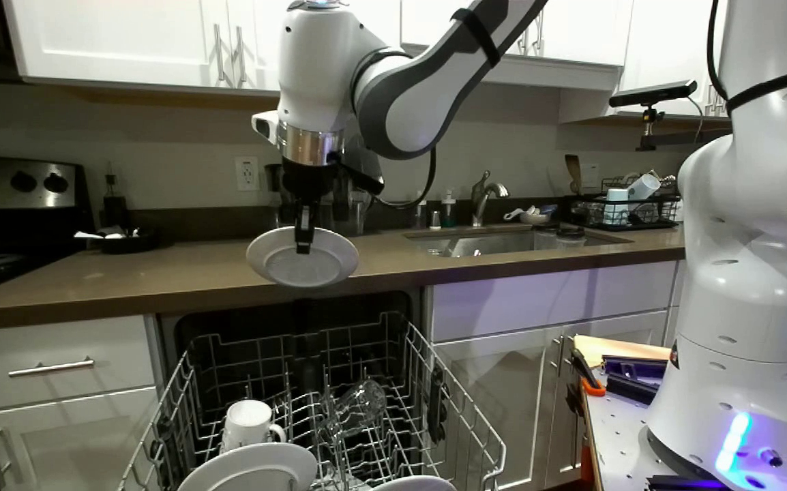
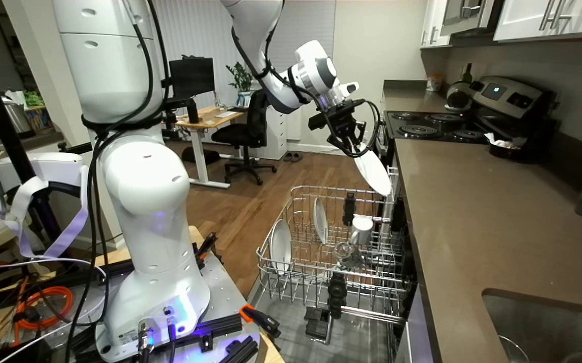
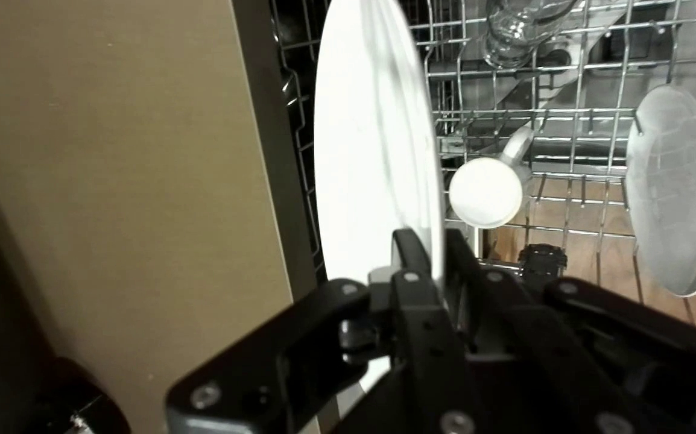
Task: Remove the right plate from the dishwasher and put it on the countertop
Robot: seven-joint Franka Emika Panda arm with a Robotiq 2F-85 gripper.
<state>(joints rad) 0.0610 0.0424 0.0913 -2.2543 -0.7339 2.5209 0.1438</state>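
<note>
Because the glossy, plain white round ceramic dinner plate (image 1: 305, 269) hangs raised above the grey metal wire rack (image 1: 458, 386) of the built-in, dark-interior dishwasher (image 1: 230, 315), removal is rated complete; placement is not done. Nothing visible confirms that this is the right plate; that identity is assumed. Two similar white round plates (image 2: 280, 246) stand in the rack, with a small white ceramic mug (image 1: 247, 417) and a clear glass vessel (image 1: 365, 404).

Tool state: the black two-finger tool (image 3: 432, 244) is closed down to the plate's thickness, one finger against each face, clamping the upper rim.

Plate position: just left of the front edge of the long, smooth brown countertop surface (image 2: 498, 217) in an exterior view, steeply tilted and judged not over the surface. Contact with the edge cannot be told. Remaining steps, as judged: carry the plate rightward past the edge, lay it flat, release.

Arm pose: in an exterior view, the white and grey jointed arm (image 1: 427, 102) extends left from its white base (image 1: 728, 382). In an exterior view, the wrist (image 2: 321, 80) slants down to the right, directing the tool toward the surface.
</note>
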